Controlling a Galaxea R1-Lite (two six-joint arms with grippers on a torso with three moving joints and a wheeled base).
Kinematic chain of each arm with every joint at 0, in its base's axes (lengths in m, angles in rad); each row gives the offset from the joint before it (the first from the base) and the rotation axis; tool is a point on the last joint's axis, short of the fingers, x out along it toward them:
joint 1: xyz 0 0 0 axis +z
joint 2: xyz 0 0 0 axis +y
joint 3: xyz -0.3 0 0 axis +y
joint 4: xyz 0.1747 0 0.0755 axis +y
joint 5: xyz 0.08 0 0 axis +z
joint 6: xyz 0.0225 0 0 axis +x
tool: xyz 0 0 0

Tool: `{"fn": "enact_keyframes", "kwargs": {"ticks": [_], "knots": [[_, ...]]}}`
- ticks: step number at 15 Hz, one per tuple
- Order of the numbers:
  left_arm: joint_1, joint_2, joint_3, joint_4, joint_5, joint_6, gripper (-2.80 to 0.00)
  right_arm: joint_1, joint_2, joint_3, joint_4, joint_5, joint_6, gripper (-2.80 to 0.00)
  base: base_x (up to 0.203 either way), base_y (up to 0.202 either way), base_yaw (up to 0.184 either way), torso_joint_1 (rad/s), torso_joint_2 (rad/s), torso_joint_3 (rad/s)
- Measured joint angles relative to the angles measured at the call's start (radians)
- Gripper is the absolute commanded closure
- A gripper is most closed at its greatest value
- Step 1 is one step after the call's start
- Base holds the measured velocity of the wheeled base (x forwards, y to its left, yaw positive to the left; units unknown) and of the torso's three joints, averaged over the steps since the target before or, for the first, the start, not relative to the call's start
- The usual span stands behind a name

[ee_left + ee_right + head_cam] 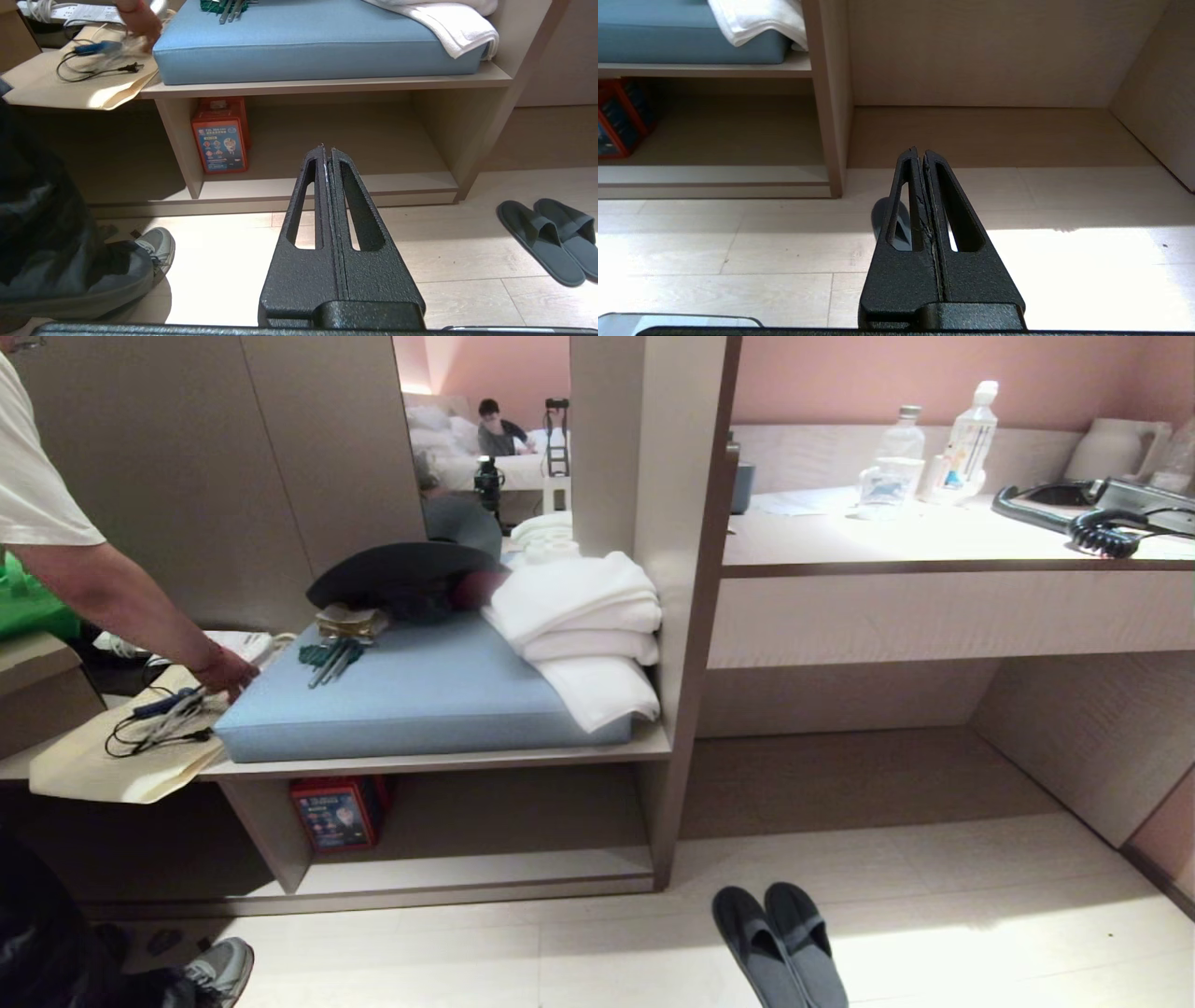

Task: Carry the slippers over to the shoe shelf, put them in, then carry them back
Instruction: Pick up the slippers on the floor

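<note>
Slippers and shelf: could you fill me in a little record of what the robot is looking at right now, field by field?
slippers: dark pair, side by side on the pale floor, toes toward the furniture
shoe shelf: low cubby under the cushion, no slippers in it
in the cubby: red box at its left end
on top: blue cushion, folded white towels
left gripper: jaws shut, holding nothing, in the air before the cubby
right gripper: jaws shut, holding nothing
person: hand at the cushion's left edge
</note>
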Motion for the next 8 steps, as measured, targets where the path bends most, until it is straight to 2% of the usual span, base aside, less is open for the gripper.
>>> {"fn": "enact_keyframes", "kwargs": {"ticks": [8], "knots": [[0.0,0.0,0.0,0.0,0.0,0.0,0.0,-0.001,0.0,0.0,0.0,0.0,0.0,0.0,0.0,0.0,0.0,0.0,0.0,0.0]]}}
